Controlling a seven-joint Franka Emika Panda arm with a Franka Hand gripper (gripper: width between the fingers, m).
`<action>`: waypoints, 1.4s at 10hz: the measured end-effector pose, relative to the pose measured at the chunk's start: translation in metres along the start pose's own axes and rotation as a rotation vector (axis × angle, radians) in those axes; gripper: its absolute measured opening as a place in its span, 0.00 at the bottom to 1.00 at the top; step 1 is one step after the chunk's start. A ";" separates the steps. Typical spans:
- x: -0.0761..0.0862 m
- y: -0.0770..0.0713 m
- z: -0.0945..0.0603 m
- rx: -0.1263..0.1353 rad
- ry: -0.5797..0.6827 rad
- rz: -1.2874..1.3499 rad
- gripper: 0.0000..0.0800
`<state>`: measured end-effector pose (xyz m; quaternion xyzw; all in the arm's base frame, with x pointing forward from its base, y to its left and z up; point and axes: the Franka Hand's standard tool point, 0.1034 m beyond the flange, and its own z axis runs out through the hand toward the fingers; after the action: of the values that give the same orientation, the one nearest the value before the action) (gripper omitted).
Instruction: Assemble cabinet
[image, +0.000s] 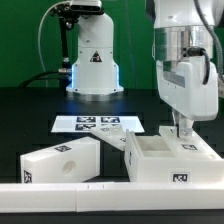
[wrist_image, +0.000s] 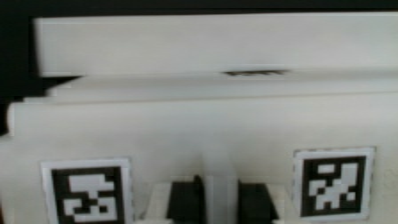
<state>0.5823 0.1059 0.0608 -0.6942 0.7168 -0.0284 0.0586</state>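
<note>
The open-topped white cabinet box (image: 168, 162) stands at the exterior view's right, with a marker tag on its front face. A second closed white cabinet part (image: 60, 160) lies to its left. My gripper (image: 183, 131) points straight down at a white door panel. In the wrist view the door panel fills the lower part of the frame, with two marker tags (wrist_image: 89, 192) beside the gripper (wrist_image: 221, 200). The two dark fingertips (wrist_image: 185, 200) stand close together with the thin white handle of the panel between them. The gripper looks shut on that handle.
The marker board (image: 98, 124) lies flat behind the two parts. The white robot base (image: 92, 60) stands at the back. A long low white rail (image: 100, 203) runs along the front edge. The table top is black.
</note>
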 end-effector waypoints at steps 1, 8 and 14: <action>0.001 0.001 0.000 0.000 0.000 -0.002 0.08; 0.001 -0.010 0.003 0.003 0.003 -0.001 0.08; 0.001 -0.010 0.003 0.000 0.004 -0.002 0.09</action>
<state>0.5929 0.1044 0.0595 -0.6950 0.7162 -0.0298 0.0572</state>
